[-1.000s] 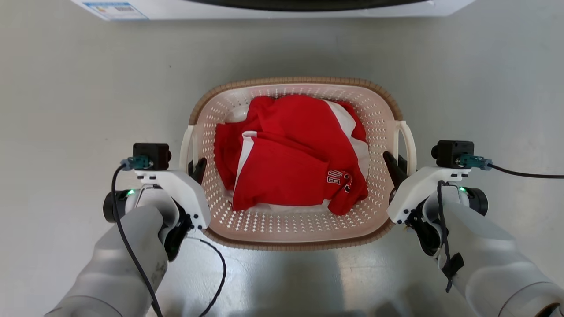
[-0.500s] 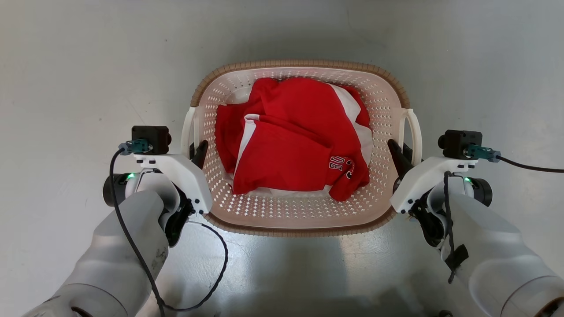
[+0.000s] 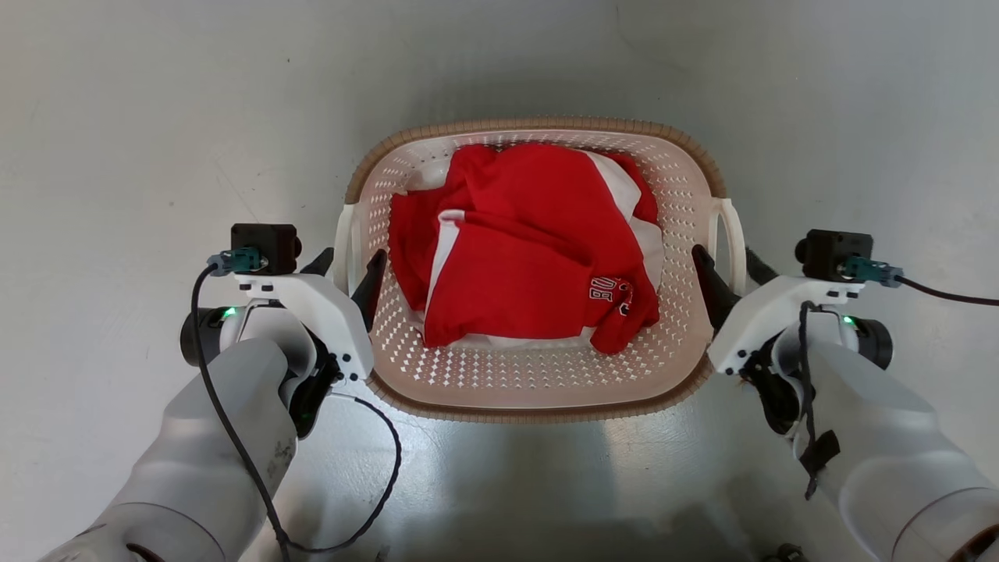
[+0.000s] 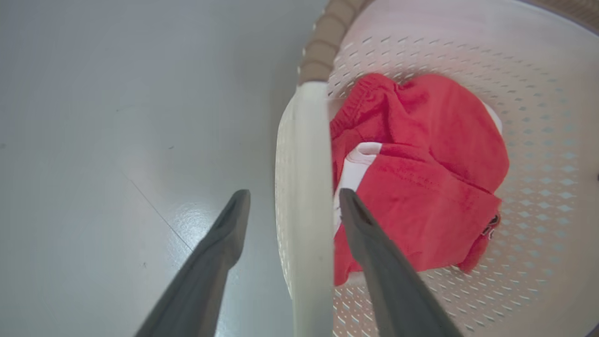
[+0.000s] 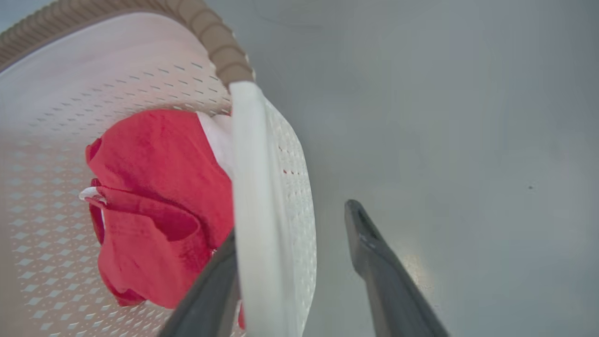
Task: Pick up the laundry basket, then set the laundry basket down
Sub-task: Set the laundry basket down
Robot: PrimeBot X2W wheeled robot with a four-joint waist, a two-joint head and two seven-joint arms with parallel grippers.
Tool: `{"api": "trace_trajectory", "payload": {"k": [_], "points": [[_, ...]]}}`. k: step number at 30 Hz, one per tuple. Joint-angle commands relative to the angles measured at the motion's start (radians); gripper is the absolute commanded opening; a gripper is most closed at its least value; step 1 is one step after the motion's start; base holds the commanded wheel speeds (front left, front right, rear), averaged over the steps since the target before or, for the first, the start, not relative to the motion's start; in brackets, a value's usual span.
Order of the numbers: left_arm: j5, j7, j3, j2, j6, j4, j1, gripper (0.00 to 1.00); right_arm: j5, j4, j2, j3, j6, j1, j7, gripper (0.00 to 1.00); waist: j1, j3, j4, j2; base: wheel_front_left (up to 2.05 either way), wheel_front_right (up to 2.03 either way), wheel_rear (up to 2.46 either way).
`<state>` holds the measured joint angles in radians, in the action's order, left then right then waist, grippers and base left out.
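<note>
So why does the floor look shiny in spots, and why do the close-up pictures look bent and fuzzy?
Head view: sharp, with light glaring off the glossy floor near the basket. Left wrist view: the wide lens bows the basket's handle; a glare patch sits on the floor. Right wrist view: soft throughout, red clothes fuzzy.

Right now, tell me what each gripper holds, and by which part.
Nothing is held. Both are open: the left gripper straddles the left handle of the laundry basket, the right gripper the right handle, neither clamped.
</note>
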<state>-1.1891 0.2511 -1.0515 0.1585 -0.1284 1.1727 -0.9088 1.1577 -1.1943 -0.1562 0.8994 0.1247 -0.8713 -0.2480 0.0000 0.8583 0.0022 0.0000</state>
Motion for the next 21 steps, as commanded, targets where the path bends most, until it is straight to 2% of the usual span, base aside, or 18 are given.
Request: {"api": "trace_trajectory", "payload": {"k": [1, 17, 21], "points": [[-0.006, 0.008, 0.011, 0.025, -0.002, 0.005, 0.000, 1.00, -0.009, -0.005, 0.005, 0.004, 0.006, 0.032, -0.014, 1.00, 0.0000, 0.000, 0.000, 0.0000, 0.00, 0.00, 0.00], [-0.015, 0.010, -0.019, 0.030, -0.002, 0.002, -0.002, 1.00, -0.051, -0.006, 0.019, -0.051, 0.006, 0.048, -0.014, 1.00, 0.0000, -0.041, -0.003, 0.0000, 0.00, 0.00, 0.00], [0.013, 0.010, 0.029, 0.043, -0.002, -0.028, 0.013, 1.00, -0.060, 0.006, 0.019, -0.068, 0.006, 0.071, -0.014, 1.00, 0.0000, -0.099, -0.010, 0.0000, 0.00, 0.00, 0.00]]}}
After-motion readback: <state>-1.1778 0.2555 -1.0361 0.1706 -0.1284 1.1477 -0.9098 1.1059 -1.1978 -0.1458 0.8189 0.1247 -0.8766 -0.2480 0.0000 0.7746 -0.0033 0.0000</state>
